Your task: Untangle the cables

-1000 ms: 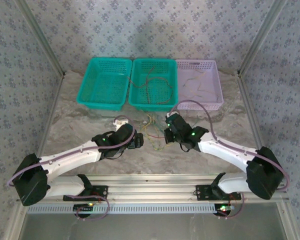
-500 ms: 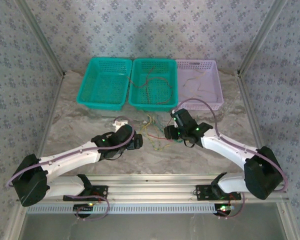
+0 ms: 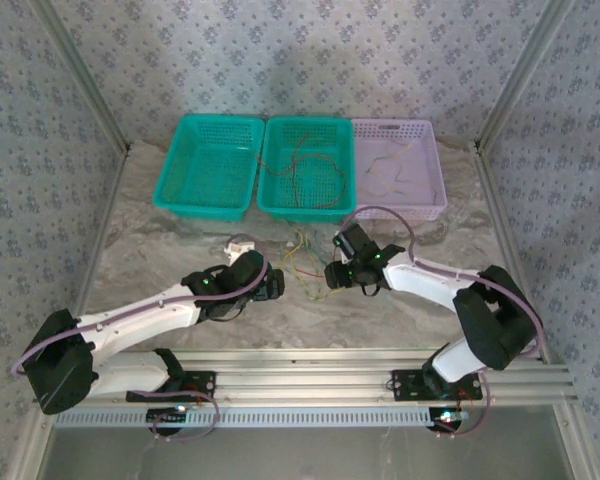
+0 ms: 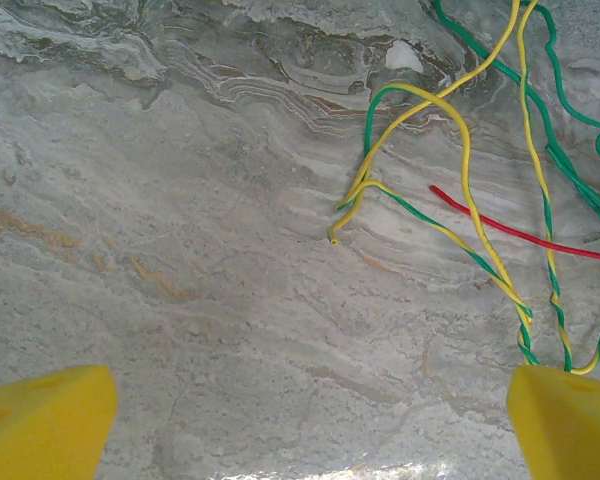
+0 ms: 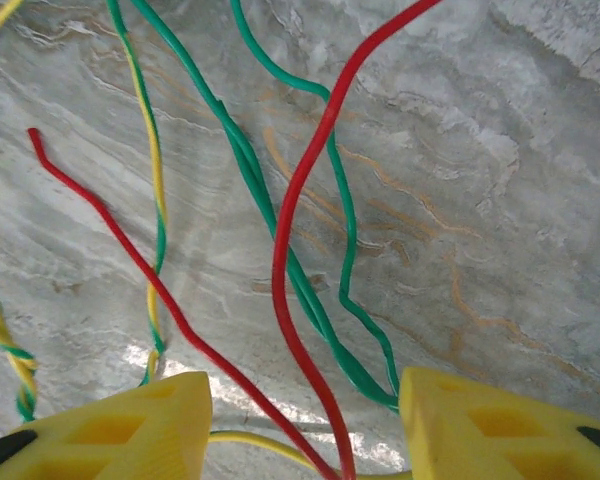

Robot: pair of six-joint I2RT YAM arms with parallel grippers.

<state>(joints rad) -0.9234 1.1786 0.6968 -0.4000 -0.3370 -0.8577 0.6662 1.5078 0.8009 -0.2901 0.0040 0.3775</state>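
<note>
A loose tangle of thin cables (image 3: 302,260) in red, yellow and green lies on the marble table between my two grippers. My left gripper (image 3: 278,285) sits just left of the tangle. In the left wrist view it (image 4: 305,430) is wide open over bare marble, with yellow (image 4: 464,150), green (image 4: 572,175) and red (image 4: 510,233) strands off to the upper right. My right gripper (image 3: 332,275) sits at the tangle's right side. It (image 5: 305,430) is open, and a red cable (image 5: 285,230) and green cables (image 5: 270,210) run loosely between its yellow fingers (image 5: 110,430).
Three baskets stand in a row at the back: a teal one (image 3: 209,165), a teal one (image 3: 332,205) with thin wires in it, and a lilac one (image 3: 425,205) also holding wires.
The right gripper has gone from shut to open. It settled lower at the tangle while its elbow swung inward. The left arm has stayed still.
</note>
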